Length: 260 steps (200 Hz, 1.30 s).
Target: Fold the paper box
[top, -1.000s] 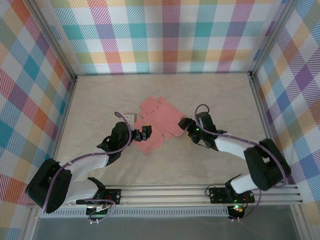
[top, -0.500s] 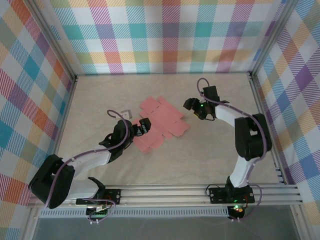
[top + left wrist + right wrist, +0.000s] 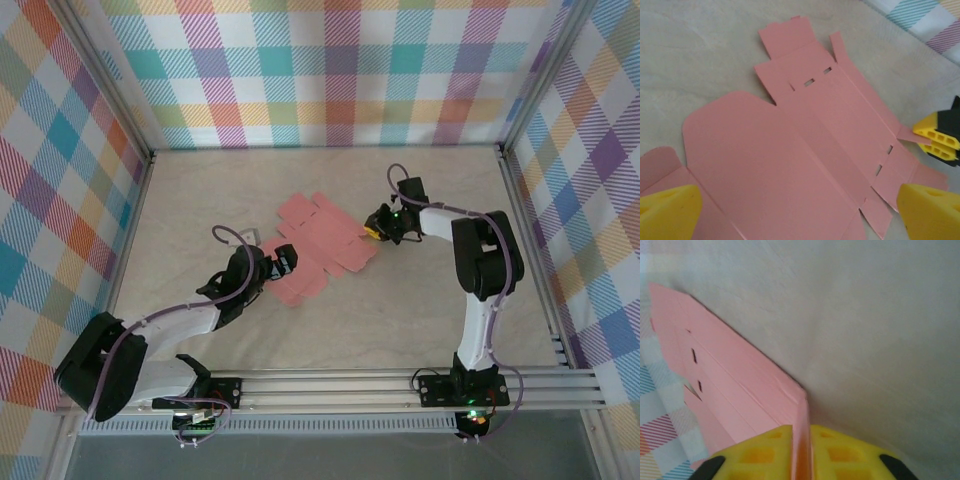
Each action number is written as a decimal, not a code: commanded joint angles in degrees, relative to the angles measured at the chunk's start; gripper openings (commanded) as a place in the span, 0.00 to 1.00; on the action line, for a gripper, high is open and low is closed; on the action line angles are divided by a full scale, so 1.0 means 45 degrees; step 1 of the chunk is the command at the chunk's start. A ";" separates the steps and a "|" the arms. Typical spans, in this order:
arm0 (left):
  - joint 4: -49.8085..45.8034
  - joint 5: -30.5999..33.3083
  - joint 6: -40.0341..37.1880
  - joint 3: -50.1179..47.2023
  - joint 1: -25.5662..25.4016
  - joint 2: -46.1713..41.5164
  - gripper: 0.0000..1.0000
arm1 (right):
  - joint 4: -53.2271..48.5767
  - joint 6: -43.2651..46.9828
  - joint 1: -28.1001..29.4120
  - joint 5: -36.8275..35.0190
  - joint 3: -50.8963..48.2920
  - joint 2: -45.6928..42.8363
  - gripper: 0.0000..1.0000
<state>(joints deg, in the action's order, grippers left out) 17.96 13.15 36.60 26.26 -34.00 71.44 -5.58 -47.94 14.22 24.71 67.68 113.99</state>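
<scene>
The paper box (image 3: 322, 245) is a salmon-pink die-cut sheet lying flat on the table's middle, with slots and tabs plain in the left wrist view (image 3: 805, 145). My left gripper (image 3: 284, 259) hovers over the sheet's near-left part, open, its yellow fingertips (image 3: 667, 212) spread wide on either side of the card (image 3: 799, 212). My right gripper (image 3: 374, 229) is at the sheet's right edge, shut on a small side flap. In the right wrist view that flap (image 3: 801, 420) stands upright between the yellow pads (image 3: 765, 452). The left wrist view also catches the right gripper (image 3: 939, 139) on the flap's tip.
Plaid walls (image 3: 330, 70) and aluminium posts enclose the pale table (image 3: 420, 310) on three sides. A metal rail (image 3: 400, 385) carrying both arm bases runs along the near edge. A small pale scrap (image 3: 248, 236) lies left of the sheet.
The right gripper swung from the sheet's near-right side to its right edge and closed on a flap. The left gripper shifted slightly and stayed open.
</scene>
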 commanded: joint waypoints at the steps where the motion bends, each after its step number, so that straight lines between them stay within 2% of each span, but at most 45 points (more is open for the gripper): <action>1: 0.0026 0.0037 0.0331 0.0045 -0.0120 0.0623 1.00 | 0.0914 -0.0929 0.0005 -0.0139 -0.1391 -0.1128 0.11; 43: 0.0550 -0.0580 0.0596 0.0440 -0.0127 0.1967 1.00 | 0.2848 -0.2647 0.0120 -0.1263 -0.4751 -0.3307 0.11; 72: 0.0702 -0.0860 0.0697 0.0697 -0.0137 0.2532 1.00 | 0.3212 -0.3079 0.0411 -0.2751 -0.6712 -0.4889 0.12; 87: 0.0591 -0.0947 0.0658 0.0876 -0.0140 0.2720 1.00 | 0.3331 -0.2918 0.0614 -0.3129 -0.7427 -0.5666 0.12; 99: 0.0455 -0.1023 0.0506 0.1035 -0.0140 0.2948 1.00 | 0.3288 -0.2543 0.0725 -0.3128 -0.7752 -0.6219 0.16; 109: 0.0277 -0.1025 0.0376 0.1216 -0.0140 0.3214 1.00 | 0.3250 -0.1981 0.0727 -0.3188 -0.7946 -0.6696 0.27; 121: 0.0346 -0.0875 0.0230 0.1330 -0.0140 0.3581 1.00 | 0.2174 -0.0987 0.0727 -0.3934 -0.7733 -0.7149 0.49; 132: 0.0584 -0.0686 0.0238 0.1323 -0.0060 0.4099 1.00 | 0.0905 -0.0233 0.0559 -0.4515 -0.7206 -0.7181 0.62; 143: 0.0779 -0.0970 0.0161 0.1366 0.0100 0.4639 1.00 | 0.0602 0.0469 0.0129 -0.3960 -0.6786 -0.6924 0.71; 158: 0.1186 -0.1516 0.0149 0.1399 0.0247 0.5245 1.00 | 0.0952 0.0861 -0.0484 -0.2740 -0.6491 -0.6602 0.74; 199: 0.1384 -0.2189 -0.0116 0.1593 0.0309 0.6011 1.00 | 0.1181 0.0936 -0.1194 0.0026 -0.5513 -0.5332 0.76; 260: 0.0814 -0.2153 -0.0991 0.1665 0.0346 0.5941 1.00 | 0.2274 -0.0975 -0.1426 0.2062 -0.5354 -0.3738 0.75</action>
<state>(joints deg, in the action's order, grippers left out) 28.91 7.01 32.84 35.05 -32.84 95.66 1.58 -49.04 8.36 27.66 42.61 94.59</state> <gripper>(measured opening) 0.997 0.748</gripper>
